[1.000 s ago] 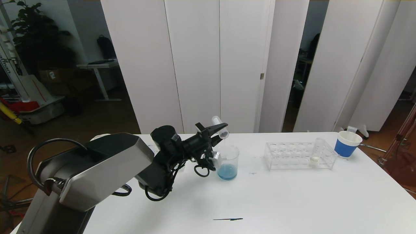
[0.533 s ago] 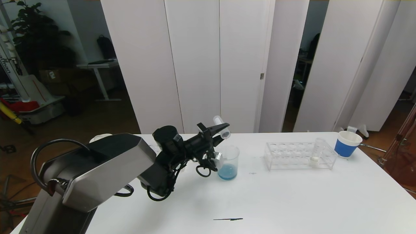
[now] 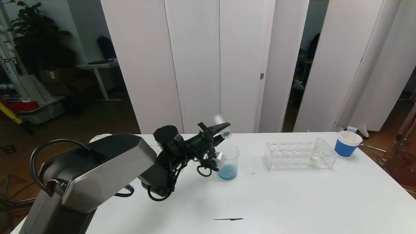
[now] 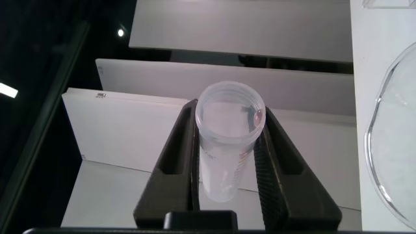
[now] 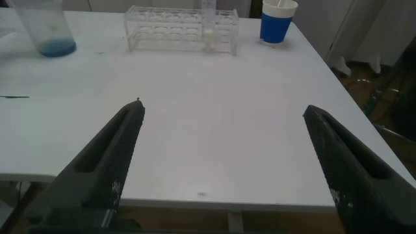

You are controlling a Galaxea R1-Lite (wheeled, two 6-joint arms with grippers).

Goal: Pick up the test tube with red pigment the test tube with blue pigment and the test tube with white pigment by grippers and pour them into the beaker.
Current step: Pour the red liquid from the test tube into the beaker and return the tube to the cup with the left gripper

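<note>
My left gripper is shut on a clear test tube, held tilted above the beaker with its mouth toward the beaker. In the left wrist view the left gripper clamps the test tube on both sides, and no pigment shows inside. Blue liquid lies in the beaker's bottom. The test tube with white pigment stands in the clear rack at the right. No tube holding red or blue pigment is in view. The right gripper is open over the table's near edge, holding nothing.
A white cup with a blue band stands behind the rack near the table's right edge. Another white cup peeks out behind my left arm. A thin dark mark lies on the table toward the front.
The left gripper has lifted the test tube a little up and to the right above the beaker. The thin trickle from its mouth is gone. The right arm has not moved.
</note>
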